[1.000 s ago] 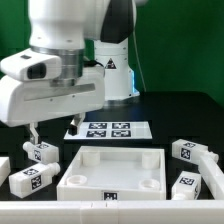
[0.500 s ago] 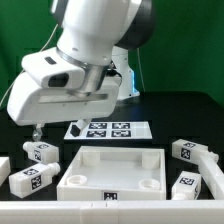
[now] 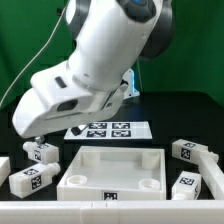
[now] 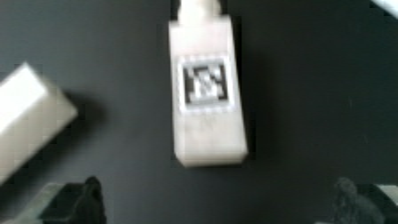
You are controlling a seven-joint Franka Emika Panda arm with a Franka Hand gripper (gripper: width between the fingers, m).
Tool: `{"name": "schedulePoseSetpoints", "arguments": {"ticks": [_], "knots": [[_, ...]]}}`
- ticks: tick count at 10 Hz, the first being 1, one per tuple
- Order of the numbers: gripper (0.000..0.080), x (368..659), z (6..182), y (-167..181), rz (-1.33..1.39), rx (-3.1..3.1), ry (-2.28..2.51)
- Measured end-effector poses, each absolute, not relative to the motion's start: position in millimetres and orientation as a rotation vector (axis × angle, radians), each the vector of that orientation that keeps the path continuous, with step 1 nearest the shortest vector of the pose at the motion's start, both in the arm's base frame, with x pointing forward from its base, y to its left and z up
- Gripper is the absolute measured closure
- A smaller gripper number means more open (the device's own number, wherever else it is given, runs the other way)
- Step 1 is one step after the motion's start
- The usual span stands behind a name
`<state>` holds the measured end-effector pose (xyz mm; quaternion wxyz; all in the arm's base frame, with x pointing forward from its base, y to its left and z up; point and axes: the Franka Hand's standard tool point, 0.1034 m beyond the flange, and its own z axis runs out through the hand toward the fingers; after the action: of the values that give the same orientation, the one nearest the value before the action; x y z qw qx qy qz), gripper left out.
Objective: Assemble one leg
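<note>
Several white legs with tag markers lie on the black table. One leg (image 3: 40, 150) lies at the exterior view's left, with a second leg (image 3: 30, 180) in front of it. Two more legs (image 3: 185, 150) (image 3: 186, 185) lie at the right. My gripper (image 3: 31, 134) hangs just above the left leg, largely hidden by the arm. In the wrist view that leg (image 4: 208, 90) lies lengthwise ahead of my gripper (image 4: 217, 203), stub end away. The dark fingertips (image 4: 71, 200) stand wide apart with nothing between them.
The large white tray-like piece (image 3: 75, 172) sits in the middle front. The marker board (image 3: 105, 130) lies behind it. A white bar (image 3: 215, 172) lies at the right edge. Another white part (image 4: 32, 112) shows beside the leg in the wrist view.
The arm has tilted and swung its upper body toward the exterior view's right. The gripper stays low over the left leg. No part has moved.
</note>
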<state>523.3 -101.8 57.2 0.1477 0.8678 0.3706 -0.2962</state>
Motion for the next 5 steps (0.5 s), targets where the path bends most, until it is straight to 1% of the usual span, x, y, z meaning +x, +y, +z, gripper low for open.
{"name": "schedulePoseSetpoints", "arguments": {"ticks": [2, 5], "knots": [[0.0151, 512.5, 57.3, -116.2, -0.942, 2.473, 1.130], [0.0151, 511.6, 54.6, -112.7, -0.953, 2.465, 1.129]]}}
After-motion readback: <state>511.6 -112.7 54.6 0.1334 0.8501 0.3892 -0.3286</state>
